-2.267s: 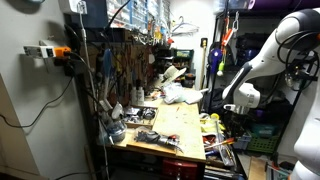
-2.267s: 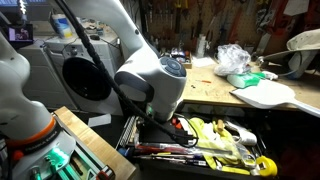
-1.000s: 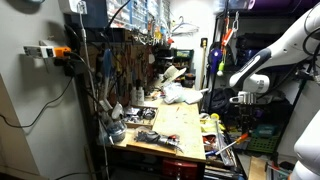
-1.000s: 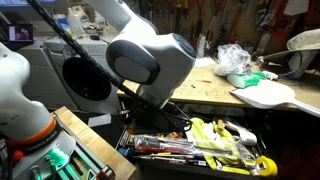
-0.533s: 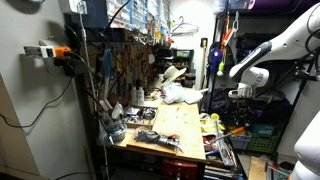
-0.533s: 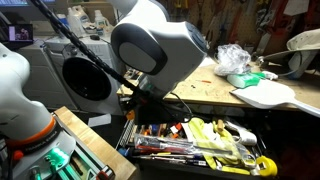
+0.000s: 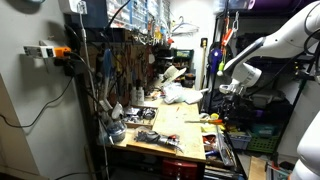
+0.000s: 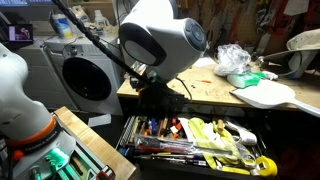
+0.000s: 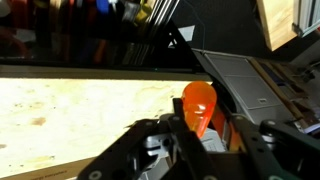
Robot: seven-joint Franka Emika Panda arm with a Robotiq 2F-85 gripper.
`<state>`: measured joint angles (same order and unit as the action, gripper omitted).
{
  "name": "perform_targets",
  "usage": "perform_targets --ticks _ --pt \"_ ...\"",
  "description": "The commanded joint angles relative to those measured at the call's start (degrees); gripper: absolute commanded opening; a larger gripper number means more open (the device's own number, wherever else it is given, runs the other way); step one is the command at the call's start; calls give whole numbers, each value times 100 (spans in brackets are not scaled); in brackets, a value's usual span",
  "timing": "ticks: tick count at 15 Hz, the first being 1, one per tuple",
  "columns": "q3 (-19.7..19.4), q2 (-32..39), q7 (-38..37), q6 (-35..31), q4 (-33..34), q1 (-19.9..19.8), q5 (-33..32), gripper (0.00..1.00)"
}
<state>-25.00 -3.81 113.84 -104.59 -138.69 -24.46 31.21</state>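
My gripper (image 9: 200, 126) is shut on an orange translucent tool handle (image 9: 197, 102), which stands up between the fingers in the wrist view. It hangs just above the front edge of a pale wooden workbench top (image 9: 80, 110). In an exterior view the gripper (image 7: 221, 104) hovers over the bench's near end, above an open drawer. In an exterior view the arm's big wrist joint (image 8: 160, 40) hides the jaws. The open tool drawer (image 8: 126, 136) below holds several hand tools with red, yellow and black grips.
A workbench (image 7: 175, 125) carries clutter, with a pegboard of tools (image 7: 120, 60) behind it. A crumpled plastic bag (image 8: 232, 58) and a white dustpan (image 8: 270, 95) lie on the bench top. A white washing machine (image 8: 85, 75) and a wooden table (image 8: 95, 150) stand beside the drawer.
The arm has risen from the open drawer and swung up towards the bench top, carrying the orange-handled tool with it.
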Motion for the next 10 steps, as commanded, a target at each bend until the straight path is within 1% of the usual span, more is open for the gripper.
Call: perform_targets --ticks 1,7,10 --pt "155 153 -259 -623 -55 221 889 12" --pt "656 392 -713 -2087 -304 619 1866 12" --pt "930 465 -791 -2592 -448 833 2205 12"
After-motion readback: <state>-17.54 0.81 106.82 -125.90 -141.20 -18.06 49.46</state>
